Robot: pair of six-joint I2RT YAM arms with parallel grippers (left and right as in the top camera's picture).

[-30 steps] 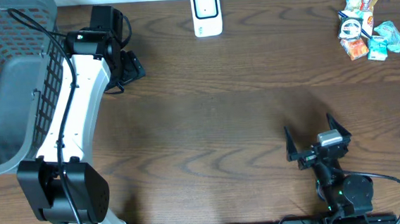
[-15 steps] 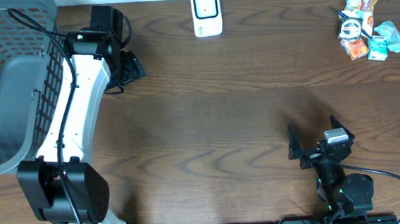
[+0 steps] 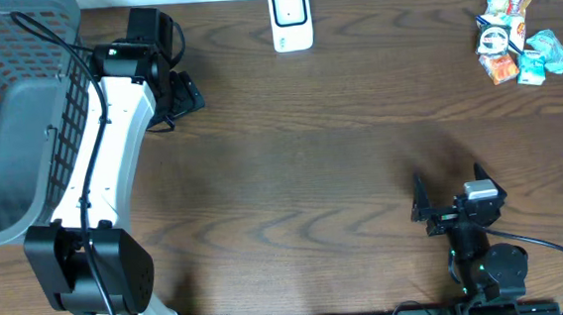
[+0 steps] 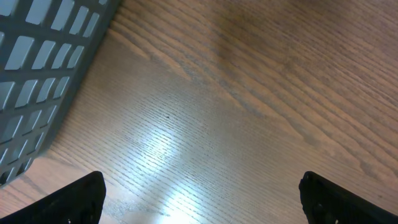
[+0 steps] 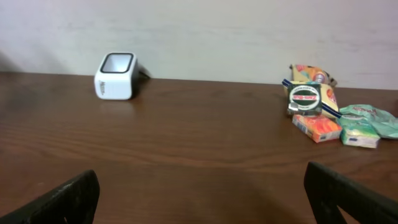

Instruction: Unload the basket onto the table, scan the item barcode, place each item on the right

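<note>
The white barcode scanner (image 3: 291,18) stands at the table's far edge, and also shows far left in the right wrist view (image 5: 115,75). A pile of several snack packets (image 3: 513,26) lies at the far right corner; from the right wrist the packets (image 5: 323,112) lie ahead to the right. My right gripper (image 3: 450,195) is near the front edge, open and empty, far from both; its jaws (image 5: 205,202) stand wide over bare wood. My left gripper (image 3: 184,93) is beside the basket, also open and empty (image 4: 202,205).
A grey mesh basket (image 3: 5,117) fills the far left of the table, and its wall (image 4: 37,62) shows close to the left fingers. The white left arm (image 3: 103,160) runs along the basket's right side. A pale wall backs the table.
The right gripper has drifted slightly to the right. The left arm, scanner and packets have not moved.
</note>
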